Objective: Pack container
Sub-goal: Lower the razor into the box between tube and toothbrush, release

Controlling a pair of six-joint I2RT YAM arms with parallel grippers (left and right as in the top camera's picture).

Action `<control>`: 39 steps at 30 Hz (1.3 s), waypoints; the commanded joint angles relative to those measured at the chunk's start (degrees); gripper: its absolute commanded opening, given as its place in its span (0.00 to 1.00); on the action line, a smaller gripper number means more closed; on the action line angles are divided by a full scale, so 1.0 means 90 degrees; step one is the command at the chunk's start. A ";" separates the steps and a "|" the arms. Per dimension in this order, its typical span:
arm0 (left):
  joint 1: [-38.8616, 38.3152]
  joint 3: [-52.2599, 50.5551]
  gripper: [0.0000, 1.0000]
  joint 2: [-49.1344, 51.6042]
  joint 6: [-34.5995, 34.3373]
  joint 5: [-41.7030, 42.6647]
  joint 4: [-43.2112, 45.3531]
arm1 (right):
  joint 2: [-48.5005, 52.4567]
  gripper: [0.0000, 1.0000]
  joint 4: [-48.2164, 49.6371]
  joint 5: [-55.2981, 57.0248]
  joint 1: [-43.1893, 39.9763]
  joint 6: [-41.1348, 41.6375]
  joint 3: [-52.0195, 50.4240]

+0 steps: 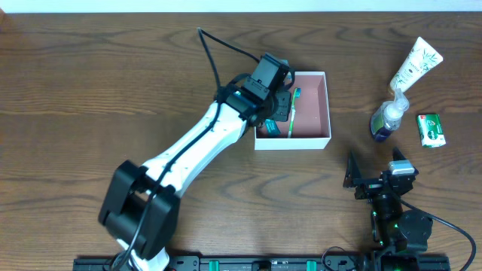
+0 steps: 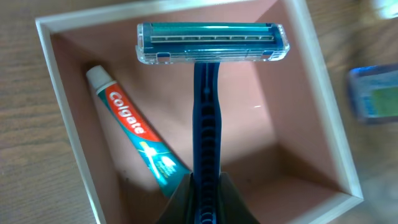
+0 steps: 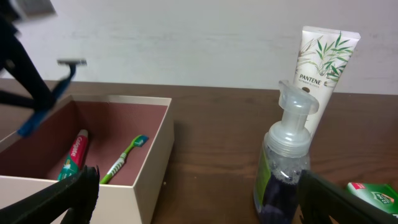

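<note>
The container point(image 1: 325, 105) is a square white-walled box with a pink-brown floor, at the table's middle back. It also shows in the left wrist view point(image 2: 56, 68) and the right wrist view point(image 3: 152, 158). Inside lie a Colgate toothpaste tube point(image 2: 134, 134) and a green toothbrush point(image 3: 121, 160). My left gripper point(image 2: 205, 202) is shut on a blue razor point(image 2: 211, 62) and holds it above the box interior; the razor also shows in the right wrist view point(image 3: 46, 106). My right gripper point(image 3: 196, 193) is open and empty, raised near the table's front right.
A clear pump bottle with dark liquid point(image 3: 286, 168), a white Pantene tube point(image 3: 323, 62) and a small green packet point(image 1: 431, 129) stand at the right of the box. The left arm point(image 1: 196, 143) reaches across the middle of the table.
</note>
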 commanded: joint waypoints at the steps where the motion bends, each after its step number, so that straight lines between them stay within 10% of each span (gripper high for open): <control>1: 0.0027 0.0058 0.08 0.0248 -0.0058 -0.0398 0.0010 | -0.0036 0.99 -0.0012 0.0041 0.0070 -0.0117 -0.0024; 39: 0.0075 0.0056 0.12 0.0935 -0.0345 -0.1185 0.0061 | -0.0036 0.99 -0.0010 0.0041 0.0070 -0.0117 -0.0024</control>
